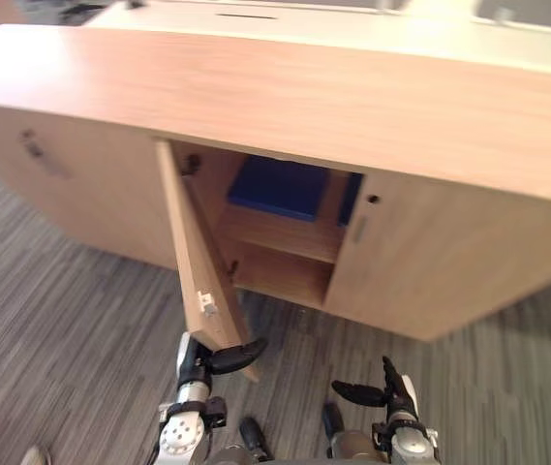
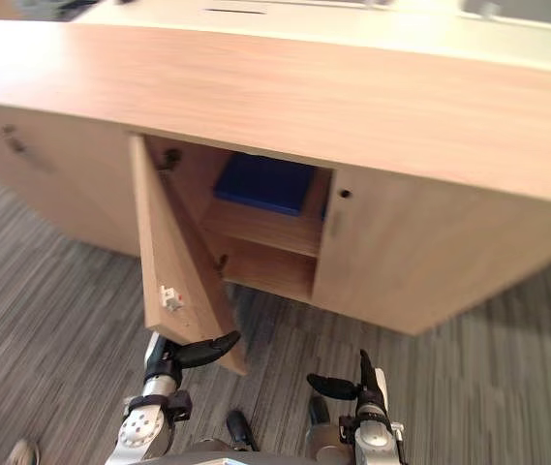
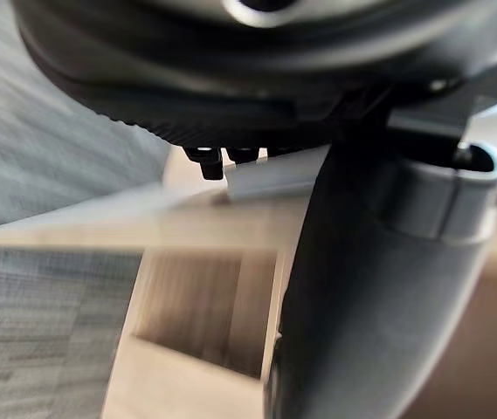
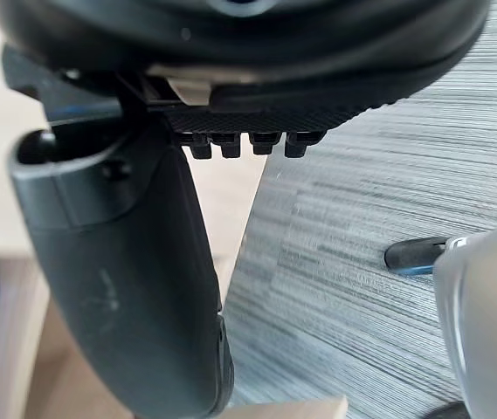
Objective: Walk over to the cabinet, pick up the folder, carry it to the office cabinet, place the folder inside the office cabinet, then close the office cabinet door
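The office cabinet (image 1: 275, 97) stands with its door (image 1: 190, 242) swung out toward the robot. The blue folder (image 1: 280, 186) lies flat inside on the upper shelf (image 1: 290, 235), toward the far side of the compartment. The left robot hand (image 1: 196, 366) is low at the door's near bottom corner, fingers straight and thumb stretched out under the door's edge. The right robot hand (image 1: 396, 392) hangs to the right over the grey carpet (image 1: 62, 320), spread and holding nothing.
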Motion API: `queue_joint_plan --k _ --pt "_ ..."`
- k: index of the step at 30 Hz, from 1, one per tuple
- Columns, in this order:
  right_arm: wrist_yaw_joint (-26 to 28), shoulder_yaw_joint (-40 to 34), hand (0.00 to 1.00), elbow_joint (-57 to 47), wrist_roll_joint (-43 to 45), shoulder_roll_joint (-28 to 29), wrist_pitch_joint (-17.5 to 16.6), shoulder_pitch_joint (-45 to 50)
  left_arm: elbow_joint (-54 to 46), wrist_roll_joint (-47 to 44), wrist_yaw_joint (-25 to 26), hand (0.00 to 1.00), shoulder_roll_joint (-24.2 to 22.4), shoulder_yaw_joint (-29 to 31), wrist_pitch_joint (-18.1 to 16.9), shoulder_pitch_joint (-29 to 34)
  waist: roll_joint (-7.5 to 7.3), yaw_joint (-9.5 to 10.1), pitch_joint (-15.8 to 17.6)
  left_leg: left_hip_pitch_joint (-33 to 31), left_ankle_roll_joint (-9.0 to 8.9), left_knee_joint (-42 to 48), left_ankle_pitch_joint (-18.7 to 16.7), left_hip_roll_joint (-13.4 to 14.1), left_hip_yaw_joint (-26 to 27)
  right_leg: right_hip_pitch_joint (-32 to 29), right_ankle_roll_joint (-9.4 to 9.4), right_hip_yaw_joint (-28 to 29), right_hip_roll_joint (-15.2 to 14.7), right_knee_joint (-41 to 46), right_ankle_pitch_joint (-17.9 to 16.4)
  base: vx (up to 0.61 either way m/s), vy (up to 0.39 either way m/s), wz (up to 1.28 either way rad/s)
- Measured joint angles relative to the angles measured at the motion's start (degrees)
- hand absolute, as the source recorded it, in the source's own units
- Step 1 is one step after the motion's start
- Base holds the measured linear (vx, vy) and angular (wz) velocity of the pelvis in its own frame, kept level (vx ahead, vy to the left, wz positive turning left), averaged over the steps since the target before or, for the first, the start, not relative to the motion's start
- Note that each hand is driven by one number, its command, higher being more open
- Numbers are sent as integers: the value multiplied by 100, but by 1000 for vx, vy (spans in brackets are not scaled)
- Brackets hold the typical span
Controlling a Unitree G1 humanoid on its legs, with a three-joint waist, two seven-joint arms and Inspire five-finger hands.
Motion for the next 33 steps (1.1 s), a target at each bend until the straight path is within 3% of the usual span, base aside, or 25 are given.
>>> queue_joint_plan --k 5,7,11,12,14,15,18,20,23,27,30,33 --pt "61 -51 100 -37 86 -173 22 111 1140 110 -69 100 796 -9 395 -1888 14 -496 -7 -58 -1 2 0 32 261 -180 -210 -151 -55 -113 142 -9 -11 -41" --pt "99 -74 100 -28 86 -248 23 170 1424 124 -120 100 979 -9 461 -2333 35 -597 -20 -119 -1 20 0 53 259 -232 -211 -269 -70 -108 143 43 -18 -1" --pt "156 -151 100 2 240 -296 29 516 1820 264 -146 100 1364 2 493 -2992 50 -617 -24 -368 -21 662 -270 296 232 -267 -107 -425 -65 -88 419 149 -58 -1" --pt "167 -219 100 56 321 -296 39 530 1825 332 -143 100 1542 94 494 -3015 82 -596 -26 -566 61 1268 -496 532 80 -206 -75 -386 21 -137 491 234 -123 -26" --pt "155 -230 100 134 329 -310 38 483 1958 332 -134 100 1638 243 493 -3096 78 -578 -21 -763 84 1834 -595 723 -362 -109 -102 -401 52 -155 513 172 -112 -3" --pt "157 -214 100 211 335 -365 38 427 2113 335 -161 100 1673 244 494 -3236 25 -535 16 -1048 -45 2524 -822 812 -910 62 -103 -369 22 -153 513 78 -61 8" --pt "152 -205 100 278 489 -452 7 206 2151 346 -164 100 1697 244 490 -3261 45 -311 52 -1071 -179 2341 -1036 642 -1850 161 -111 -190 40 -154 506 33 -21 -39" --pt "134 -209 100 295 536 -548 -65 -8 2139 355 -166 100 1702 260 383 -3262 159 -177 155 -918 -210 1829 -676 602 -2249 166 -71 -14 186 -180 494 -43 101 -51" --pt "140 -205 100 439 540 -380 -62 -24 1898 469 -186 100 1697 310 307 -2977 -30 -166 226 -720 -253 1628 -671 389 -2077 245 40 109 18 -284 559 -92 131 -22" --pt "151 -219 100 615 538 -360 4 -24 1490 571 -240 100 1467 674 218 -2044 -34 -137 219 -380 -248 1215 -668 196 -1887 265 62 438 -96 -481 575 -41 86 -51" --pt "133 -298 100 703 540 -344 81 -9 1456 570 -292 100 1120 812 208 -1436 -43 -99 214 -326 -242 1165 -665 183 -1871 259 29 493 -57 -548 628 44 21 -28" --pt "130 -405 100 728 540 -326 122 -40 1672 566 -449 100 758 1010 211 -868 -49 11 207 -207 -182 1097 -668 245 -1781 304 128 608 45 -628 741 96 -11 -23"
